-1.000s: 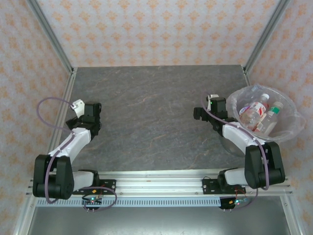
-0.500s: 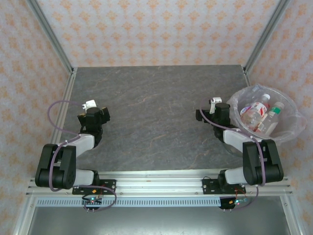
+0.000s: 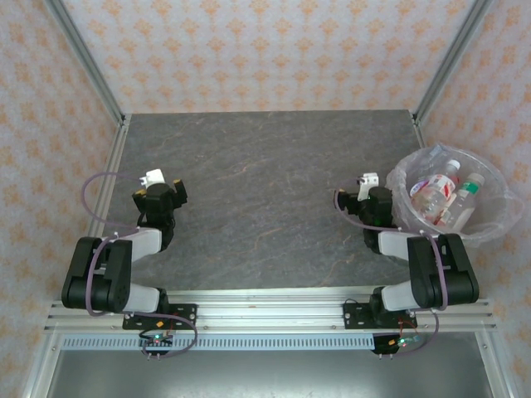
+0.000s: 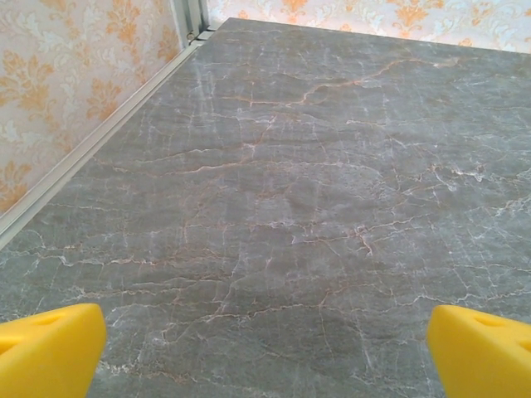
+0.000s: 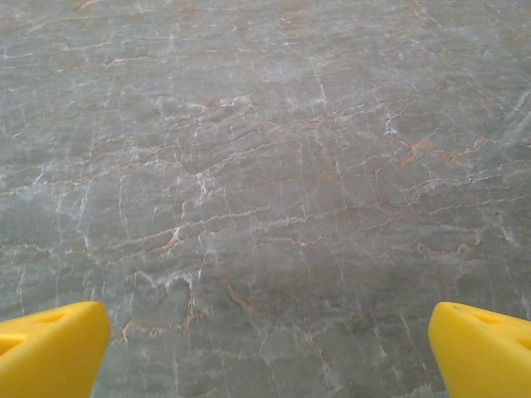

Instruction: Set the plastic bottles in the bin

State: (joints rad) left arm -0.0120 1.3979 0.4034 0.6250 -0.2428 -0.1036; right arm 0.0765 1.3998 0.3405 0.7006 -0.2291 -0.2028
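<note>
Lying heaped inside the round, translucent bin (image 3: 491,217), the clear plastic bottles (image 3: 440,195) rest in its thin, crinkled liner (image 3: 412,157). Just beside the bin, your right gripper (image 3: 377,199) gapes empty. Well apart from the bin, your left gripper (image 3: 162,195) gapes too, over the veined grey table (image 3: 265,191).

A dark grey stone-patterned bench (image 3: 265,191), veined with thin white and rusty-brown lines, is enclosed on three sides by walls (image 3: 265,50) papered in cream with a repeating orange damask motif. Silver aluminium posts (image 3: 86,62) rise at the two far corners. A slotted aluminium rail (image 3: 274,311) runs along the near edge. The light is soft and even across the surface.
</note>
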